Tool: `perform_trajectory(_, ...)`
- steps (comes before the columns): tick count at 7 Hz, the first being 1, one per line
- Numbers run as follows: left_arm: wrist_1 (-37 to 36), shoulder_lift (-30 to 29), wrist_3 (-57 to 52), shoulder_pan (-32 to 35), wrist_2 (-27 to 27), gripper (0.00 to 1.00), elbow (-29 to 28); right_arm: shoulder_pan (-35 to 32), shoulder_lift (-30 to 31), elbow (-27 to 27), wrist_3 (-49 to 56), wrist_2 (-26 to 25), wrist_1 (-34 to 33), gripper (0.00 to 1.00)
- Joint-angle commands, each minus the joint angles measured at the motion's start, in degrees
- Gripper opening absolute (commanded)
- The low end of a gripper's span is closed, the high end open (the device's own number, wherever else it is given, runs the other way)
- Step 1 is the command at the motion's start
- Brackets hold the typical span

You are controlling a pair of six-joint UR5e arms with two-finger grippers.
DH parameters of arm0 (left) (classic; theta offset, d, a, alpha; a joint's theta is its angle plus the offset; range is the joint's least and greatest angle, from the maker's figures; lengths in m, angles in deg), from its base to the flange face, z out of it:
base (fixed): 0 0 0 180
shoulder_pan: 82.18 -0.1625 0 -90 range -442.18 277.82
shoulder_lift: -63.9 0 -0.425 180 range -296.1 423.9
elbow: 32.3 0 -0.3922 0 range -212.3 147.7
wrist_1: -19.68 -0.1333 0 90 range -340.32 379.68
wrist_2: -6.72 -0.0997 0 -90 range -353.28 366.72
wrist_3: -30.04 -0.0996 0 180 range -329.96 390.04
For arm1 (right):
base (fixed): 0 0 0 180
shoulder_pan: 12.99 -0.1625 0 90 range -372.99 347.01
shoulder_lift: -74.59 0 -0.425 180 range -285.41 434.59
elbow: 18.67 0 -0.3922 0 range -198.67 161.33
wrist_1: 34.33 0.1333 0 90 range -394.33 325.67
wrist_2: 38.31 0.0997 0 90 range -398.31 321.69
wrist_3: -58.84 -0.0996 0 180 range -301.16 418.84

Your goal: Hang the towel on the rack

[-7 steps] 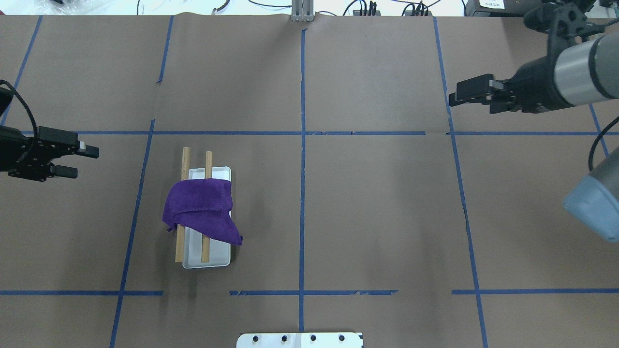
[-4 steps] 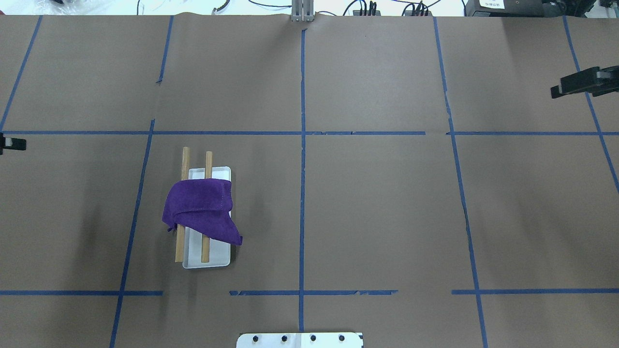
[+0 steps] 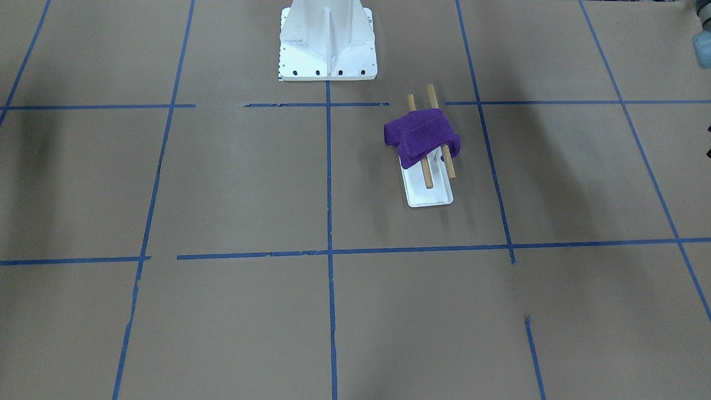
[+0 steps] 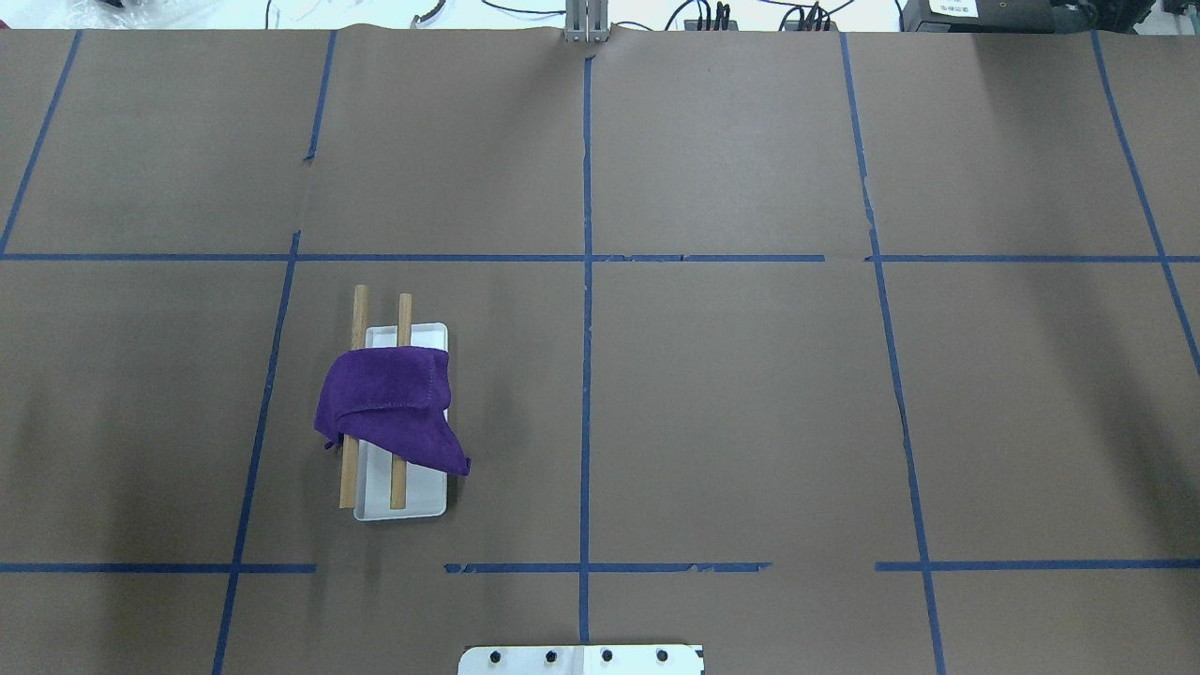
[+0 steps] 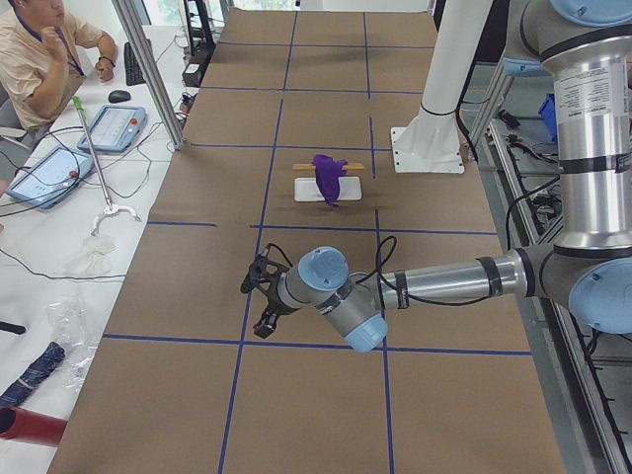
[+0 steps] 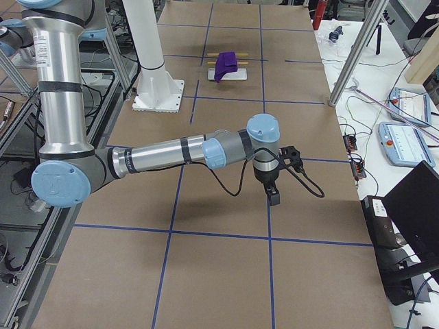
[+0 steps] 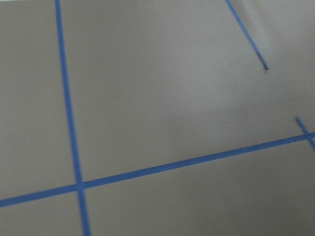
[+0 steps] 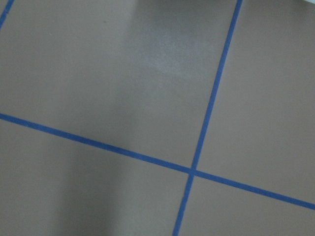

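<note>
The purple towel [image 4: 389, 403] lies draped and creased over the two wooden dowels [image 4: 359, 309] of the rack, whose white base [image 4: 422, 497] sits on the table's left half. The towel [image 3: 422, 136] and base [image 3: 427, 195] also show in the front-facing view. Neither gripper shows in the overhead view. My left gripper [image 5: 262, 296] shows in the exterior left view and barely at the front-facing view's right edge, far from the towel [image 5: 328, 176]. My right gripper [image 6: 274, 195] shows only in the exterior right view, far from the towel [image 6: 225, 65]. Both are open. Both wrist views show only table.
The large white metal pedestal [image 3: 328, 39] stands at the robot's edge of the table, its plate [image 4: 581, 659] at the overhead view's bottom. Blue tape lines grid the brown table. An operator [image 5: 39, 59] sits beyond the far side.
Both grippers have pulled out of the overhead view, the left one off the left edge, the right one off the right edge. Towel and rack have not moved.
</note>
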Motion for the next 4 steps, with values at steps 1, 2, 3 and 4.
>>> perform_trajectory(1, -20.6, -0.4, -19.3, 6.4, 0.1, 1.0, 1.1, -5.1, 0.8, -0.3, 10.1, 0.7, -10.8, 1.0)
perform_trajectory(2, -31.1, -0.3, -23.8, 6.6, 1.2, 1.0, 3.2, -7.2, 2.6, -0.3, 11.0, 1.0, -11.5, 1.0)
perform_trajectory(3, -40.9, 0.8, -24.4, 7.2, 2.4, 1.0, 8.3, -8.3, 4.0, -0.3, 11.1, 1.4, -12.0, 1.0)
perform_trajectory(4, -46.8, 3.7, -24.3, 7.1, 2.8, 1.0, 12.3, -8.3, 5.8, -0.3, 11.1, 1.5, -11.8, 1.0)
